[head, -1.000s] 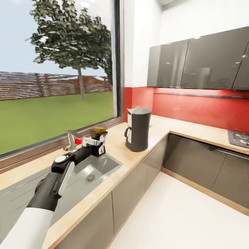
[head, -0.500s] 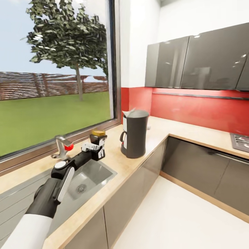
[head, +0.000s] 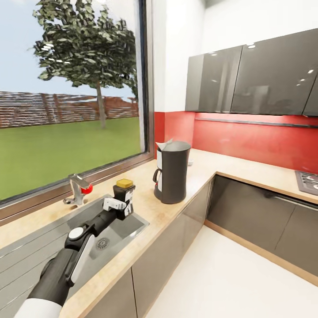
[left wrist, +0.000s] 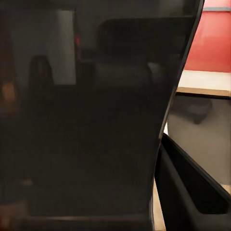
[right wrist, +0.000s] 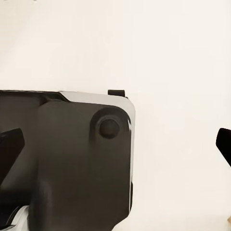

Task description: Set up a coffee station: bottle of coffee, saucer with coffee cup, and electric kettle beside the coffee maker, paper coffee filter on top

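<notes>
Your left claw (head: 118, 206) is clamped on the bottle of coffee (head: 123, 198), a dark jar with a yellow lid, and holds it upright above the far corner of the sink (head: 108, 229), clear of the basin. The left arm reaches forward from the lower left of the head view, its black forearm with a white strip running up to the wrist. In the left wrist view the bottle's dark body (left wrist: 86, 125) sits pressed close to the camera, with one black finger (left wrist: 192, 185) showing beside it.

The coffee maker (head: 172, 171) stands on the wooden bench (head: 150, 201) to the right of the sink, near the corner where the bench turns along the red backsplash (head: 256, 141). A pale paper coffee filter (head: 164, 144) pokes up from its top rim. The bottle hangs to the left of the coffee maker, near it but apart. A tap (head: 76, 189) with a red knob stands behind the sink, under the window (head: 70, 92). Grey wall cabinets (head: 256, 75) hang above the backsplash, and the edge of a hob (head: 309, 180) shows at the far right of the bench.

In the right wrist view you look at a dark robot panel (right wrist: 72, 154) over a pale floor; I cannot tell whether your right claw is released or clenched.
</notes>
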{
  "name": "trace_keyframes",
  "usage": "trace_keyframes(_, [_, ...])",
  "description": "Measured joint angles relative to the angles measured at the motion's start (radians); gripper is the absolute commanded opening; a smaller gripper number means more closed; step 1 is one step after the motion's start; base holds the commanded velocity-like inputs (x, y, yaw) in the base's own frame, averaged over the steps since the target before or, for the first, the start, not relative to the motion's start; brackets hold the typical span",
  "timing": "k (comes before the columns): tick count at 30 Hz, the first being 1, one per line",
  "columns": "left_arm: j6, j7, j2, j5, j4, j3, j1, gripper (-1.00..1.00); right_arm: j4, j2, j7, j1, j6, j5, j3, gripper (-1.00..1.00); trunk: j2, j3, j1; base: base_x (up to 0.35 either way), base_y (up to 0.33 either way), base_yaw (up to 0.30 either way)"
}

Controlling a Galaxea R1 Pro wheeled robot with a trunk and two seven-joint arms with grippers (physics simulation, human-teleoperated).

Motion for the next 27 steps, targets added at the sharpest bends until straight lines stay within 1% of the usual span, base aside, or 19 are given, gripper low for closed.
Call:
trace_keyframes(12, [0.000,0.001,0.001,-0.001,0.008,0.004,0.004,-1.00,0.000,0.000,0.000,0.000,0.000,0.000,0.000,1.00,0.000,0.000,0.000,0.231,-0.149,0.000])
trace_keyframes(18, [-0.002,0.001,-0.002,-0.002,0.024,0.059,0.003,-1.00,0.000,0.000,0.000,0.000,0.000,0.000,0.000,1.00,0.000,0.000,0.000,0.310,-0.124,0.000])
trace_keyframes(19, [-0.007,0.000,-0.001,-0.001,0.027,0.064,0.003,-1.00,0.000,0.000,0.000,0.000,0.000,0.000,0.000,1.00,0.000,0.000,0.000,0.319,-0.045,0.000])
trace_keyframes(22, [-0.074,0.003,0.005,-0.003,0.041,0.071,0.009,-1.00,0.000,0.000,0.000,0.000,0.000,0.000,0.000,1.00,0.000,0.000,0.000,0.231,-0.011,0.000])
trace_keyframes(26, [-0.086,0.005,0.006,-0.001,0.050,0.071,0.012,-1.00,0.000,0.000,0.000,0.000,0.000,0.000,0.000,1.00,0.000,0.000,0.000,0.042,-0.001,0.000])
trace_keyframes(27, [-0.089,0.042,0.006,-0.002,0.052,0.072,0.013,-1.00,0.000,0.000,0.000,0.000,0.000,0.000,0.000,1.00,0.000,0.000,0.000,0.001,0.000,0.000])
